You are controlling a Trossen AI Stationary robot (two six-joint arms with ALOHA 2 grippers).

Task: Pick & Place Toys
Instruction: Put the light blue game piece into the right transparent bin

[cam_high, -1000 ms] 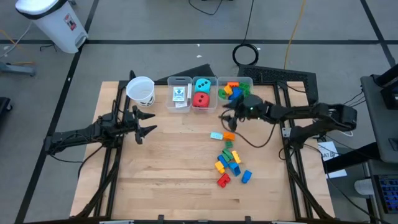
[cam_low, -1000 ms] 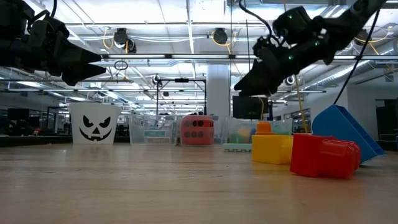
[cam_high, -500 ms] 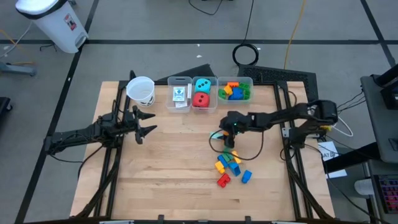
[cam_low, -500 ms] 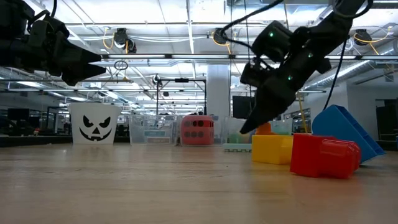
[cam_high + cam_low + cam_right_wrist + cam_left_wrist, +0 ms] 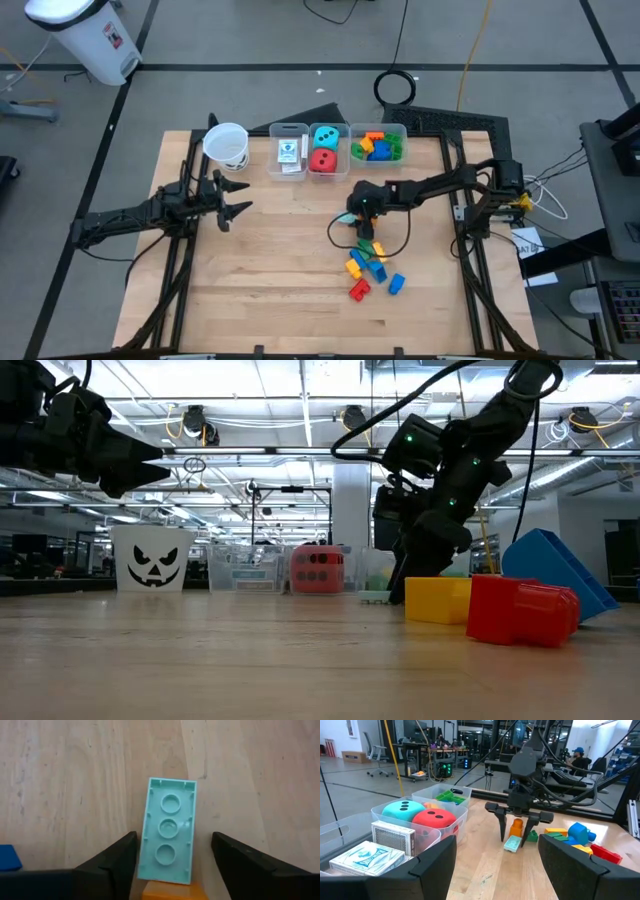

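A light teal brick (image 5: 169, 837) lies flat on the table, studs down, with an orange brick (image 5: 517, 826) right behind it. My right gripper (image 5: 173, 836) slants down over the teal brick, open, one finger on each long side, and a gap shows on both sides. My left gripper (image 5: 238, 211) waits open at the table's left. A teal die (image 5: 325, 136) and a red die (image 5: 322, 160) sit in the middle bin. Card packs (image 5: 288, 152) fill the left bin, and bricks (image 5: 376, 146) fill the right bin.
Several loose bricks (image 5: 368, 265) lie just near-side of my right gripper, with a red one (image 5: 520, 610) and a yellow one (image 5: 437, 600) close to the low camera. A white cup (image 5: 227, 146) stands at the far left. A black cable (image 5: 338, 236) loops beside the gripper. Bare tabletop (image 5: 270, 270) lies left of the bricks.
My right gripper has come away from the brick bin toward the table's near edge and left, sinking and tipping nose-down. It now stands low over the light teal brick, a finger on each side. The brick has not moved.
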